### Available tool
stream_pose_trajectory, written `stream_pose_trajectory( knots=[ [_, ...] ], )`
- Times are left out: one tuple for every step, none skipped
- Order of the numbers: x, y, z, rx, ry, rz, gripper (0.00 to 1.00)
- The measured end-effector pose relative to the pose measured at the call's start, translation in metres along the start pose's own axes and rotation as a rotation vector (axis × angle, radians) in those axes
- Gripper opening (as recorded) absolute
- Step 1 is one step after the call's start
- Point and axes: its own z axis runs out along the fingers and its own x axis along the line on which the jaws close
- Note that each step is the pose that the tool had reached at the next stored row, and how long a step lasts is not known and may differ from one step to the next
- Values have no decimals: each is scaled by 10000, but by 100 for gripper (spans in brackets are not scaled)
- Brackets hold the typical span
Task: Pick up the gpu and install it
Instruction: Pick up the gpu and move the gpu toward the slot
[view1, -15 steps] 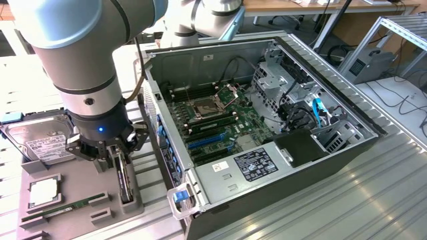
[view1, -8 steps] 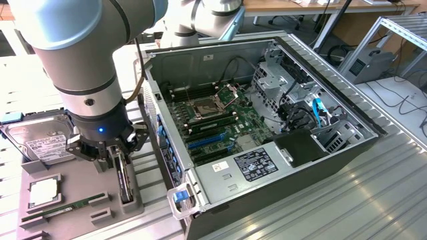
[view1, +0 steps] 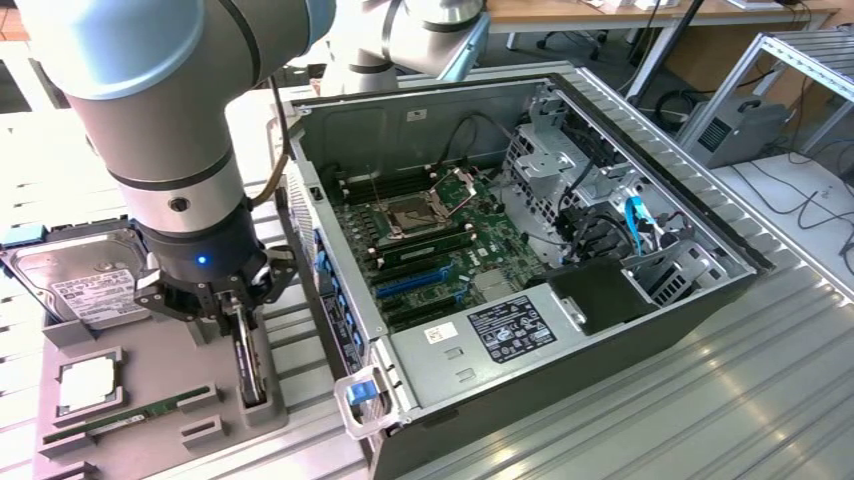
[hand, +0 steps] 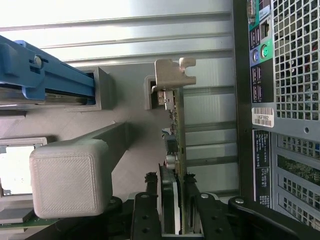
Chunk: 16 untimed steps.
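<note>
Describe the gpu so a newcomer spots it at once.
Beside the open black computer case, on the exterior view's left, lies a grey parts tray. The gpu, a long thin dark circuit card, sits under the gripper at the tray's case-side edge. Like the silver hard drive and green RAM stick, it stands on edge.

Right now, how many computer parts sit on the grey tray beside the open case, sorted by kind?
Hard drive: 1
Square silver chip: 1
Green RAM stick: 1
gpu: 1, standing on edge in its slot
Total: 4
</note>
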Motion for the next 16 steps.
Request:
stream_pose_trajectory(
  knots=[
    [0,0,0,1,1,0,31],
    [0,0,0,1,1,0,27],
    [0,0,-1,1,1,0,27],
    [0,0,0,1,0,0,27],
    [0,0,0,1,1,0,27],
    [0,0,-1,1,1,0,27],
    [0,0,0,1,1,0,27],
    [0,0,0,1,0,0,27],
    [0,0,0,1,1,0,27],
    [0,0,0,1,0,0,27],
    [0,0,-1,1,1,0,27],
    [0,0,0,1,0,0,27],
    [0,0,0,1,0,0,27],
    [0,0,0,1,1,0,27],
    [0,0,0,1,1,0,27],
    [0,0,0,1,0,0,27]
  ],
)
